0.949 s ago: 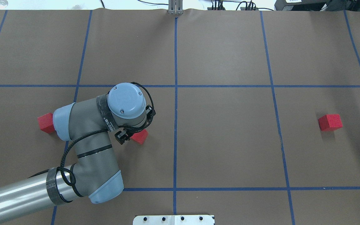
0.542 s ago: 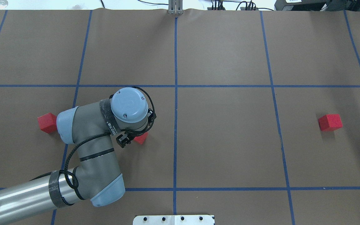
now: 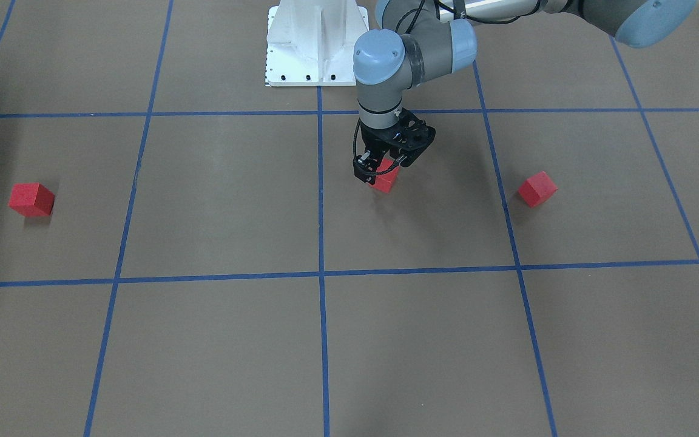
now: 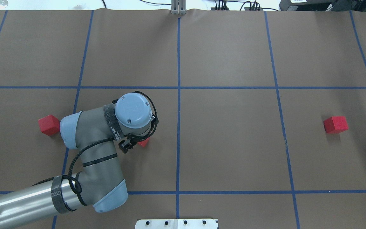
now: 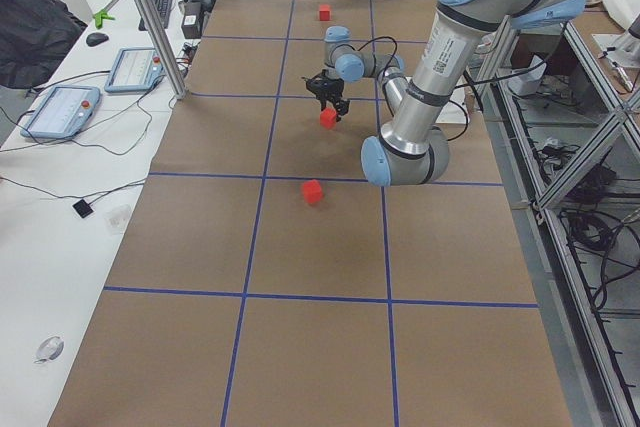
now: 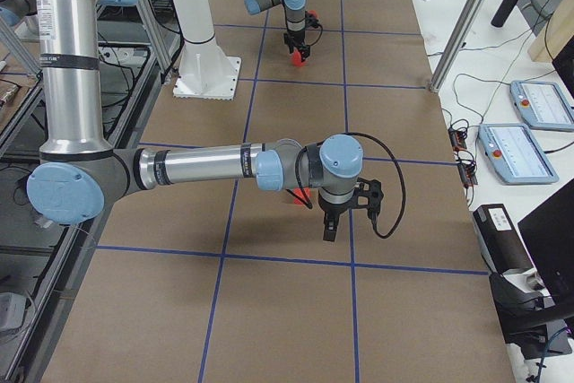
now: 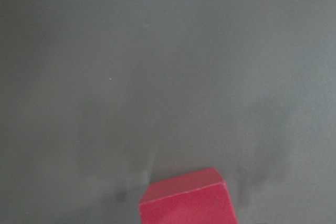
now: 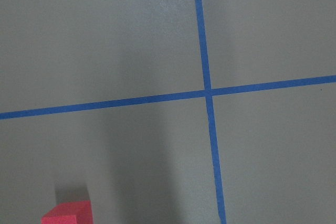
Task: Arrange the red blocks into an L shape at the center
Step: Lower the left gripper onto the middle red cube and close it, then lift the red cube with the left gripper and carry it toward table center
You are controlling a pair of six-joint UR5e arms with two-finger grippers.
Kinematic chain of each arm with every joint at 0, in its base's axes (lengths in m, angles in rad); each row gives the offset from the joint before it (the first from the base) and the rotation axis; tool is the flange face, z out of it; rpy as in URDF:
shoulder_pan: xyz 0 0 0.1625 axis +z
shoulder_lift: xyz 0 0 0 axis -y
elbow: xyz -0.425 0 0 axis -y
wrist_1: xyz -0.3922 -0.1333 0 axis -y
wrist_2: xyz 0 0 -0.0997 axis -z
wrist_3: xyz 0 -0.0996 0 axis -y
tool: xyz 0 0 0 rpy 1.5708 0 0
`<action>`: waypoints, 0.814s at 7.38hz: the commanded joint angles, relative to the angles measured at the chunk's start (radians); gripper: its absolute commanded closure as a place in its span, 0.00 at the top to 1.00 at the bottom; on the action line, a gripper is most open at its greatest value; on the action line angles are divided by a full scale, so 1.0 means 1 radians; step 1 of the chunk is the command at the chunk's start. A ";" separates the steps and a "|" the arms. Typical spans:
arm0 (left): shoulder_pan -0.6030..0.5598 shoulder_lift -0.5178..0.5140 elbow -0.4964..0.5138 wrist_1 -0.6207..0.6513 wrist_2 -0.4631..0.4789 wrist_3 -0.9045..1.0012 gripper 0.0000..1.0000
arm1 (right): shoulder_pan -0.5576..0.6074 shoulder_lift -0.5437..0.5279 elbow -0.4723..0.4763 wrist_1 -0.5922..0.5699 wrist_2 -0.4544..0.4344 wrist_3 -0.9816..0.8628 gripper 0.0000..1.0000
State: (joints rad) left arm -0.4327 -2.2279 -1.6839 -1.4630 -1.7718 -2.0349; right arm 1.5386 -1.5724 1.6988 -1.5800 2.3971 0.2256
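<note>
Three red blocks lie on the brown gridded surface. My left gripper [image 3: 380,171] is open, its fingers down around the middle red block [image 3: 384,182], which rests on the surface and is mostly hidden under the wrist in the overhead view [image 4: 144,142]. The left red block [image 4: 48,125] and the right red block [image 4: 335,124] lie apart. The center tape crossing [image 4: 179,87] is bare. My right gripper [image 6: 328,227] shows only in the exterior right view, beside the right red block [image 6: 300,196]; it is open.
The white robot base plate [image 3: 316,42] stands at the robot's edge of the table. The left arm's elbow [image 4: 106,190] hangs over the near left squares. A metal post [image 4: 178,8] stands at the far edge. Tablets and cables [image 5: 60,107] lie beside the table.
My left wrist has shifted slightly right and toward the robot, and now covers more of the middle red block. None of the blocks has moved.
</note>
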 commanded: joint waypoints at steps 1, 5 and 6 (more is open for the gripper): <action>-0.009 -0.004 -0.057 -0.005 -0.001 0.005 0.00 | 0.000 0.003 -0.001 0.000 -0.001 0.000 0.99; -0.071 -0.012 -0.102 0.003 0.088 0.240 0.00 | 0.000 0.006 -0.002 0.000 0.000 0.000 0.99; -0.070 -0.025 -0.097 -0.005 0.112 0.394 0.00 | 0.000 0.005 0.001 0.000 0.002 0.000 0.99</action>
State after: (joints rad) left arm -0.5016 -2.2388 -1.7857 -1.4613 -1.7063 -1.8184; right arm 1.5386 -1.5666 1.6968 -1.5800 2.3974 0.2250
